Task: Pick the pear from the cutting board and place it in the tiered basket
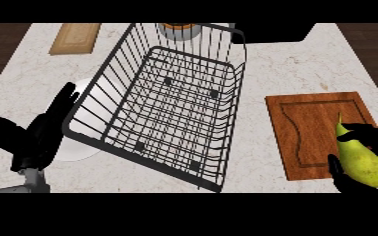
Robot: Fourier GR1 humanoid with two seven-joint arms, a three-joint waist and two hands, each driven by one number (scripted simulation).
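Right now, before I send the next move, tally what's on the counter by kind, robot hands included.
Pear: 1, held in the right robot hand
Wire basket: 1
Wooden boards: 2, the cutting board and a smaller board
White plate: 1
Robot hands: 2, counting the left robot hand, open at the left edge
Round grey container: 1, behind the basket
Black object: 1, at the back
Total: 9

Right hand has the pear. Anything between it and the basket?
Nothing visible stands in the way. The right hand holds the pear over the cutting board; bare counter lies between it and the tiered basket, whose top is open.
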